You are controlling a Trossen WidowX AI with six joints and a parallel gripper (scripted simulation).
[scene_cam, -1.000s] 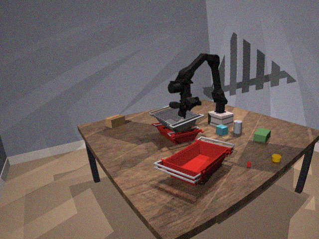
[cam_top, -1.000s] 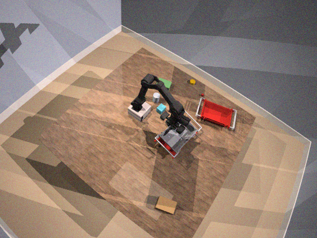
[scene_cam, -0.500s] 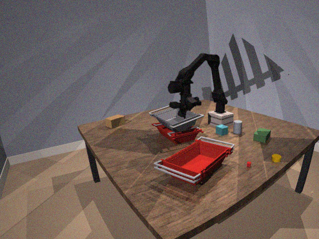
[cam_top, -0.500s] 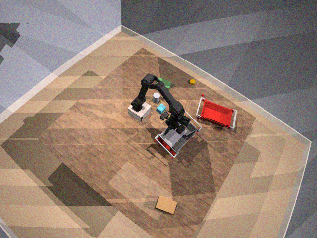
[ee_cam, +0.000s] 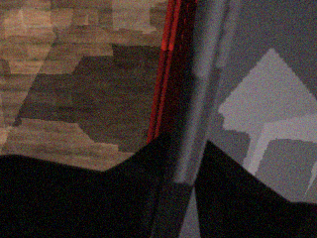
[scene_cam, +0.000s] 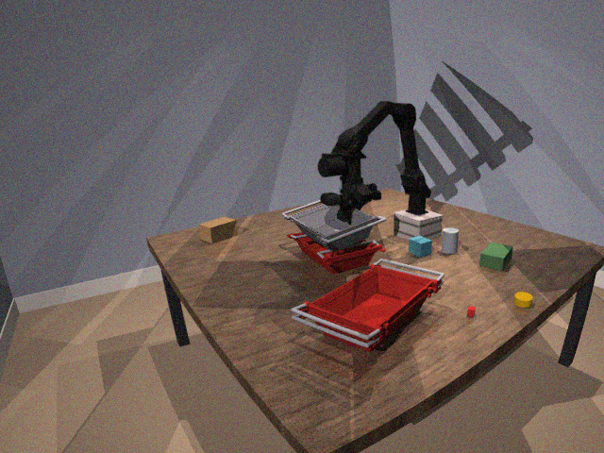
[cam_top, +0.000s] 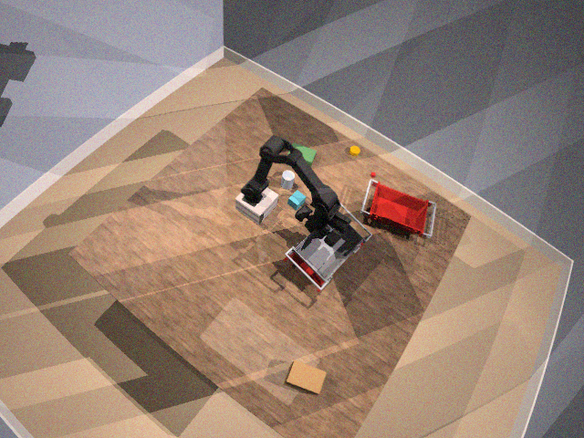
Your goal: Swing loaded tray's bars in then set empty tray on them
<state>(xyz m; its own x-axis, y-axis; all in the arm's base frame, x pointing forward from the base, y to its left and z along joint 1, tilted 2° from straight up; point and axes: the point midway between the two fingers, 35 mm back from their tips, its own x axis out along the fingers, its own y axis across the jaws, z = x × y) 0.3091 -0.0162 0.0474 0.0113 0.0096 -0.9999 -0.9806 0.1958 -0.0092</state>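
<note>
My gripper (cam_top: 329,235) (scene_cam: 346,214) (ee_cam: 183,144) is shut on the long rim of a grey tray (cam_top: 315,256) (scene_cam: 317,228) (ee_cam: 208,59). It holds the tray roughly level right over a red tray (cam_top: 303,268) (scene_cam: 341,258), whose rim also shows in the wrist view (ee_cam: 165,74). The grey tray's bottom is at the red tray's top; I cannot tell whether it rests there. The red tray's load is hidden. A second red tray (cam_top: 398,209) (scene_cam: 370,304) stands apart, empty, with its wire bars out at its ends.
The arm's white base (cam_top: 256,204) (scene_cam: 418,223) stands behind. A teal cube (cam_top: 297,200) (scene_cam: 419,245), white cylinder (cam_top: 287,179) (scene_cam: 449,240), green block (cam_top: 305,152) (scene_cam: 495,256), yellow disc (cam_top: 354,150) (scene_cam: 523,299), small red cube (cam_top: 372,174) (scene_cam: 470,311) and tan box (cam_top: 306,376) (scene_cam: 217,229) lie around.
</note>
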